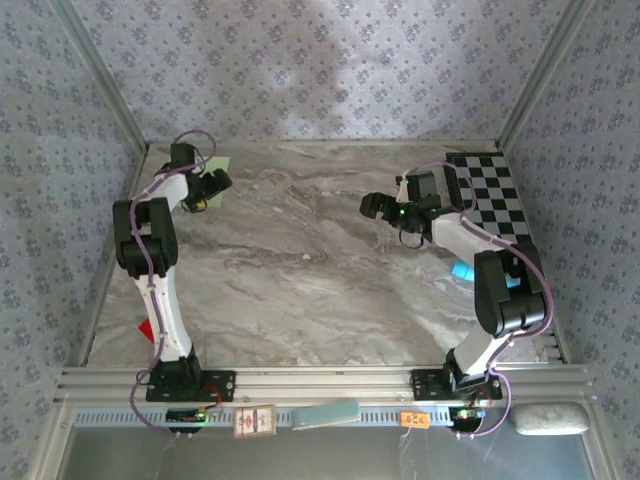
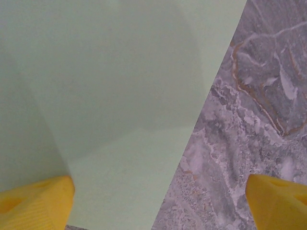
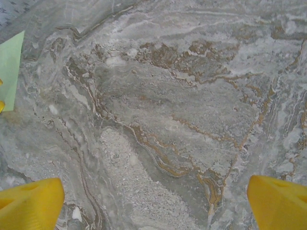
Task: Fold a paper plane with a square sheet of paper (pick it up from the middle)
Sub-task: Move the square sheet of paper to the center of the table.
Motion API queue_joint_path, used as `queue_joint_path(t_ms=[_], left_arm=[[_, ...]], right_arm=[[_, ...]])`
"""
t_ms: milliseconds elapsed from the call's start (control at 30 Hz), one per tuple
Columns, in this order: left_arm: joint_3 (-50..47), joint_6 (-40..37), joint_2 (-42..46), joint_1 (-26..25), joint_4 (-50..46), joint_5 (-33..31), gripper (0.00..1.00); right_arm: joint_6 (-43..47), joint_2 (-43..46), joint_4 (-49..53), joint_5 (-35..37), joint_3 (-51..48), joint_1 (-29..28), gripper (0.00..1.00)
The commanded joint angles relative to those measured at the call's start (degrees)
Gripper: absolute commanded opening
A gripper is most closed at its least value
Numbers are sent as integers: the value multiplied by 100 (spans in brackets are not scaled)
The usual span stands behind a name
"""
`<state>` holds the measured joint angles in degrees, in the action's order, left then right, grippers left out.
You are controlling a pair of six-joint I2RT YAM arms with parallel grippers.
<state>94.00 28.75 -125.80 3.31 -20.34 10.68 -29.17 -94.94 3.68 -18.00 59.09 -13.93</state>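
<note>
Overhead view: the left arm reaches to the far left corner of the marble table. The left gripper sits there with its fingers spread, over the edge of the green paper, which lies flat near the far edge. The right gripper hangs over the right-centre of the table, fingers apart and holding nothing. A checkerboard lies at the far right corner.

Left wrist view: the green paper covers the left and centre, with soft shadows across it. Its right edge runs diagonally over the table. The left gripper is wide open; one yellow fingertip is over the paper and the other over bare marble.

Right wrist view: the right gripper is wide open above the bare table. A corner of the green paper shows at the left edge, well apart from the fingers.
</note>
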Motion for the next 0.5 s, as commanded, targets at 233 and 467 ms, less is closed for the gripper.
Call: queue_joint_path(t_ms=[233,467], left_arm=[[-518,-88,192,-539,-851,463,89],[-1500,524,758,-1709,-961,310,88]], right_arm=[[-220,-123,107,106,150,-62,100],[-357,-200,-19,143,100,-94,100]])
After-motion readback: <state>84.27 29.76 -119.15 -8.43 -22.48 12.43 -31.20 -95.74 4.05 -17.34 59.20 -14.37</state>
